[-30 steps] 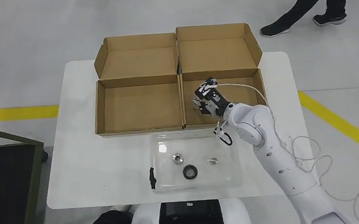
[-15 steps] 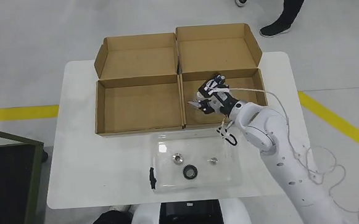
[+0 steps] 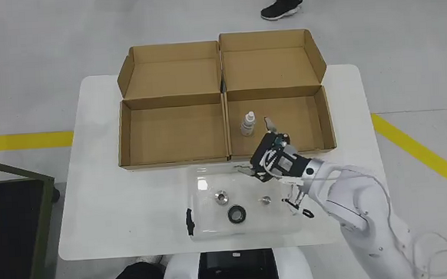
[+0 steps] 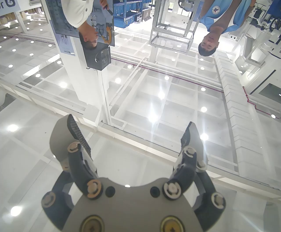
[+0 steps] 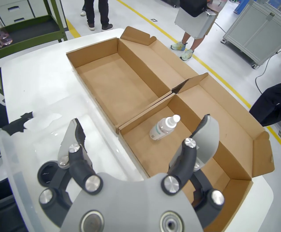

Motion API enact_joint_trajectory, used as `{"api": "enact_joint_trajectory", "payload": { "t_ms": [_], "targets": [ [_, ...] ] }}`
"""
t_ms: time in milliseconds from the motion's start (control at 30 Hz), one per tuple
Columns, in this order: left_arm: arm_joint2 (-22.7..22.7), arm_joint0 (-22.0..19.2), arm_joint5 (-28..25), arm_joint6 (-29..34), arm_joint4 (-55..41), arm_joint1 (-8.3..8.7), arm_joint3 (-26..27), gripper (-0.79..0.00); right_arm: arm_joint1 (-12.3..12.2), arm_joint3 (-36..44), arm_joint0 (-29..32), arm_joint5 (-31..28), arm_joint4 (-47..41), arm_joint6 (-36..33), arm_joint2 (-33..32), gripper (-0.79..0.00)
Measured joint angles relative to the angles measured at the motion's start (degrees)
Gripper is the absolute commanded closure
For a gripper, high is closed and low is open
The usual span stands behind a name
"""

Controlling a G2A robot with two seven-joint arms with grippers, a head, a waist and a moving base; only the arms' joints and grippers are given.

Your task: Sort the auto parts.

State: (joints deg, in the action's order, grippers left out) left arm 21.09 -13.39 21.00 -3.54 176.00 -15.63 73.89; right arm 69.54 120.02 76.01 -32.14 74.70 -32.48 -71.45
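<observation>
Right gripper (image 3: pixel 256 147), fingers (image 5: pixel 210 131) wide and empty, hangs over the clear plastic tray's (image 3: pixel 286 220) far wall; descending could clip it.

The boxes (image 3: pixel 173 133) are matt cardboard, the tray (image 3: pixel 213 217) clear glossy plastic, the bottle (image 3: pixel 248 123) smooth plastic.

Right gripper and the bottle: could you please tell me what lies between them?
Only bare floor of the cardboard box separates the right gripper and bottle, per the top view.
</observation>
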Motion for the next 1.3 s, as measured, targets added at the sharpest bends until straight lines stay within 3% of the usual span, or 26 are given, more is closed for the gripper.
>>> {"api": "enact_joint_trajectory", "payload": {
  "t_ms": [167,467,900,933,967,1133,1300],
  "targets": [
    [0.00,0.00,0.00,0.00,0.00,0.00,0.00,-0.785,-0.96,2.79,4.06,-5.58,2.12,-4.29,-0.68,-0.785],
    [0.00,0.00,0.00,0.00,0.00,0.00,0.00,-0.785,-2.19,4.09,9.28,-10.47,0.82,-7.98,-2.47,-0.785],
    [0.00,0.00,0.00,0.00,0.00,0.00,0.00,-0.785,-3.61,3.49,10.72,-14.62,-0.60,-15.00,-2.73,-0.785],
    [0.00,0.00,0.00,0.00,0.00,0.00,0.00,-0.785,-3.65,3.23,10.44,-14.64,-0.69,-15.40,-2.43,-0.757],
    [0.00,0.00,0.00,0.00,0.00,0.00,0.00,-0.785,-3.70,2.83,9.98,-14.66,-0.84,-15.92,-2.00,-0.668],
    [0.00,0.00,0.00,0.00,0.00,0.00,0.00,-0.785,-3.87,1.60,8.06,-13.86,0.00,-18.71,-0.24,-0.542],
    [0.00,0.00,0.00,0.00,0.00,0.00,0.00,-0.785,-4.01,0.40,6.78,-12.45,0.92,-20.77,1.36,-0.545]
  ]
}}
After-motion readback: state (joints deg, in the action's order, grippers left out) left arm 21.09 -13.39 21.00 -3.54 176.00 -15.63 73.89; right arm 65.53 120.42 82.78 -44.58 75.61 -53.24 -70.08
